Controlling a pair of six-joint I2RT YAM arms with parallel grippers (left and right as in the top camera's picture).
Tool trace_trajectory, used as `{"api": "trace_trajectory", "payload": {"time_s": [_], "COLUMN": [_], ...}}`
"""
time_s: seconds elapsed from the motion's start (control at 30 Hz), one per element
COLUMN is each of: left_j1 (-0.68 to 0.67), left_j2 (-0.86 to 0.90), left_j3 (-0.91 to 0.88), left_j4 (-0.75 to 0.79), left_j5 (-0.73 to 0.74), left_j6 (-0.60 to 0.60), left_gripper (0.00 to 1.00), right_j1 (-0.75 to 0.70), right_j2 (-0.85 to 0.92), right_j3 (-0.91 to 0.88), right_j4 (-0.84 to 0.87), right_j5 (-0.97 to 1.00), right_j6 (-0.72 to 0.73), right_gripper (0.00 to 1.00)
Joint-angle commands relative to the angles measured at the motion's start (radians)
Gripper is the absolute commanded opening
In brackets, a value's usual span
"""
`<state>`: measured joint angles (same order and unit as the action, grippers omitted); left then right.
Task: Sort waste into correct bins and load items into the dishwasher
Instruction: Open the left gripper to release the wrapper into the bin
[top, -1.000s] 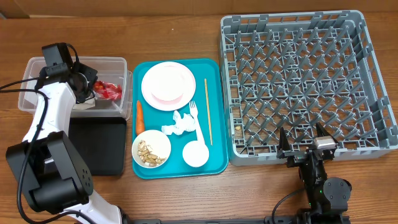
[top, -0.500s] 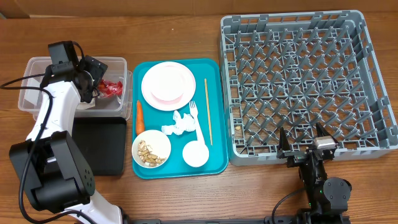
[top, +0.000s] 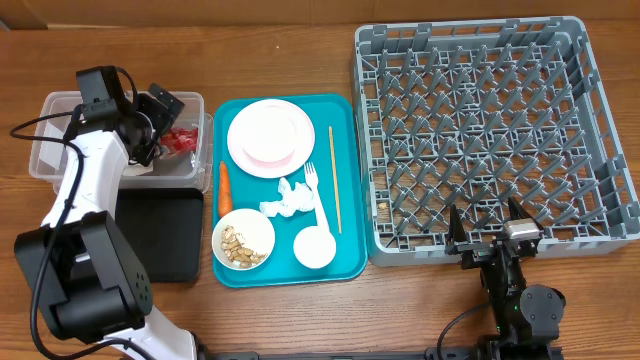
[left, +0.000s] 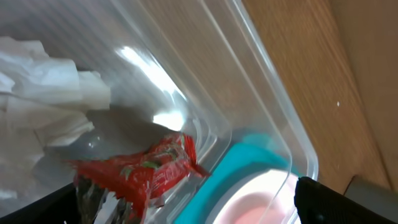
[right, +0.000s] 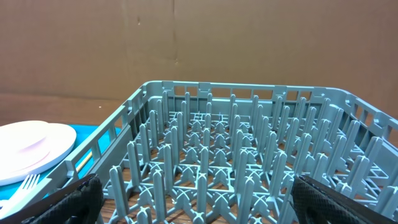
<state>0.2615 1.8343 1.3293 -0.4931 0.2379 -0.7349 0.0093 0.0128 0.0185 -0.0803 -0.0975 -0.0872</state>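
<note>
Now left gripper (top: 160, 126) gapes; red wrapper (top: 181, 141) dropped in tub (top: 52, 152).

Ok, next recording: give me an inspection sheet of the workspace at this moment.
Surface: wooden table.
Job's things: red wrapper and white napkins in the clear tub; black tray, visible part bare; pink plate, carrot, fork, chopstick, crumpled napkin, bowl of scraps and white cup on the teal tray; dish rack holds no dishes.
Clutter: nothing seen.
Grippers: left gripper open above the tub; right gripper open at the rack's near edge.
Cables: black cable runs off the left edge by the tub.
Surroundings: brown cardboard wall behind the rack.
</note>
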Motion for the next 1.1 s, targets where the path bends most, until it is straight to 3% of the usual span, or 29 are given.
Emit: {"api": "trace_trajectory", "payload": {"time_s": [0.0, 0.47, 0.8, 0.9, 1.07], "left_j1": [0.000, 0.000, 0.000, 0.000, -0.005], "left_j2": [-0.078, -0.115, -0.238, -0.256, -0.256], "left_j3": [0.023, 0.023, 0.023, 0.023, 0.023], "left_j4": [-0.019, -0.053, -0.096, -0.093, -0.016], "left_j5": [0.004, -0.015, -0.007, 0.046, 0.258], "left_j6": [0.040, 0.040, 0.040, 0.040, 0.041], "left_gripper": [1.00, 1.00, 1.00, 1.00, 1.00], "right_j1": [0.006, 0.006, 0.006, 0.006, 0.006], "right_j2": [-0.010, -0.010, -0.010, -0.010, -0.010], "right_j3": [-0.011, -0.011, -0.011, -0.011, -0.011], "right_j4": [0.004, 0.004, 0.004, 0.004, 0.004], "right_j5": [-0.001, -0.001, -0.001, -0.001, -0.001], "right_j6": [-0.007, -0.007, -0.007, -0.007, -0.007], "right_gripper": [1.00, 1.00, 1.00, 1.00, 1.00]}}
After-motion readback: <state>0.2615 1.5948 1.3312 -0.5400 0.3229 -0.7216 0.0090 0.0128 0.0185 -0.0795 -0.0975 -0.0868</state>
